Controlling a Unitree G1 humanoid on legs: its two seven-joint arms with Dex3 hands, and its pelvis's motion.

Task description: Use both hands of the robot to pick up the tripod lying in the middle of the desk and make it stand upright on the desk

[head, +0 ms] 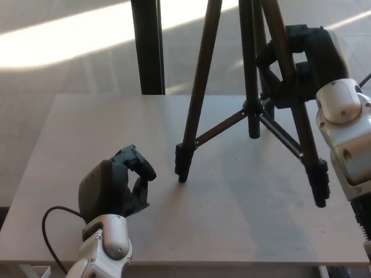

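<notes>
The black tripod stands nearly upright on the grey desk, legs spread, its top out of the picture. One foot rests near the desk's middle and another foot hangs at the right. My right hand is shut on the right-hand leg, high up. My left hand hovers low at the front left, fingers curled nearly shut, holding nothing, a short way left of the near foot.
A dark pillar rises behind the desk's far edge. Sunlit floor lies beyond. A black cable loops from my left wrist near the front edge.
</notes>
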